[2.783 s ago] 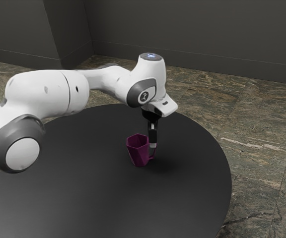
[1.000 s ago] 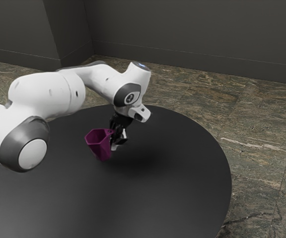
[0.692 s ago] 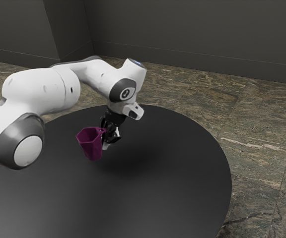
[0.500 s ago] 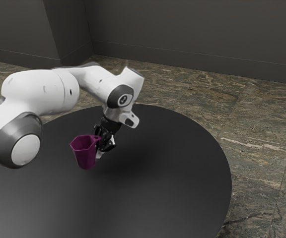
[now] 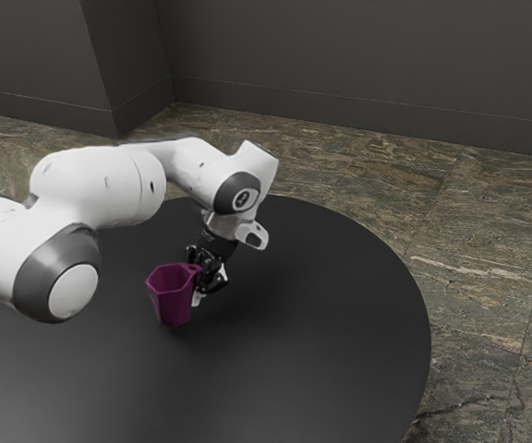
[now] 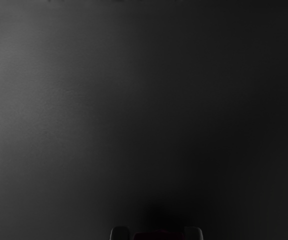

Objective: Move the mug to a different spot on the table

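Fingers (image 6: 119,233) pinched the purple mug (image 5: 172,295) from two sides, on its side facing the exterior view's right; handle or wall, couldn't tell. Gripper (image 5: 205,278) pointed down from the white arm (image 5: 109,194). Mug was upright, at or just above the round black table (image 5: 340,323), left of its middle in the exterior view; contact with the tabletop unclear. Stone floor (image 5: 469,212) surrounded the table.

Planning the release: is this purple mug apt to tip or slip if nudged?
Likely rigid: the mug looks undeformed where the hand grips its side. It narrows toward the base, so a nudge near the rim might tip it. Flat facets probably stop it rolling.
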Controlling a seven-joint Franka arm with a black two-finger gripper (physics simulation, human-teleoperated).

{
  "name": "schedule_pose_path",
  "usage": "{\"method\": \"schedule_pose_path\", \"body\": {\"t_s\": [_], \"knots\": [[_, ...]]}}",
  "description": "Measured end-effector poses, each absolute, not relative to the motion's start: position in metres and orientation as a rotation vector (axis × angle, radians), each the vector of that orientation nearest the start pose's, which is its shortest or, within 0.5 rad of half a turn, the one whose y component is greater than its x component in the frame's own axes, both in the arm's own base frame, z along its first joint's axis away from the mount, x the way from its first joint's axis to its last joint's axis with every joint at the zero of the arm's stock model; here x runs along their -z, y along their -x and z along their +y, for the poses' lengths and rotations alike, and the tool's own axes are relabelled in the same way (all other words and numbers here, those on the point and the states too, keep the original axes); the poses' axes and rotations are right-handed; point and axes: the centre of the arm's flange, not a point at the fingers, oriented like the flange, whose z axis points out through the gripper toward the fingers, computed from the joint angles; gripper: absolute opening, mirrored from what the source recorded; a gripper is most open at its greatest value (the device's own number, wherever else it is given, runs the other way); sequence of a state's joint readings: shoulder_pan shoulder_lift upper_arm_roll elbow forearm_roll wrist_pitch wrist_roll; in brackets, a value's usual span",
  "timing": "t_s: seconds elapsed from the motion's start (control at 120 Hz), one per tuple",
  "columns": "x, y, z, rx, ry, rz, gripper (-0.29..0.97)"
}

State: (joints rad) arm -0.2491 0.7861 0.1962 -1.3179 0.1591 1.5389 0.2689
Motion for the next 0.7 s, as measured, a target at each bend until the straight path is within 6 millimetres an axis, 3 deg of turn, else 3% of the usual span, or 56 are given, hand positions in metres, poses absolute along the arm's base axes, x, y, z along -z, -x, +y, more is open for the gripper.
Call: {"method": "schedule_pose_path", "body": {"t_s": [0.433, 0.7], "knots": [[-0.216, -0.674, -0.048, -0.863, 2.740, 0.487, -0.05], [-0.216, -0.675, -0.044, -0.858, 2.804, 0.451, 0.40]]}}
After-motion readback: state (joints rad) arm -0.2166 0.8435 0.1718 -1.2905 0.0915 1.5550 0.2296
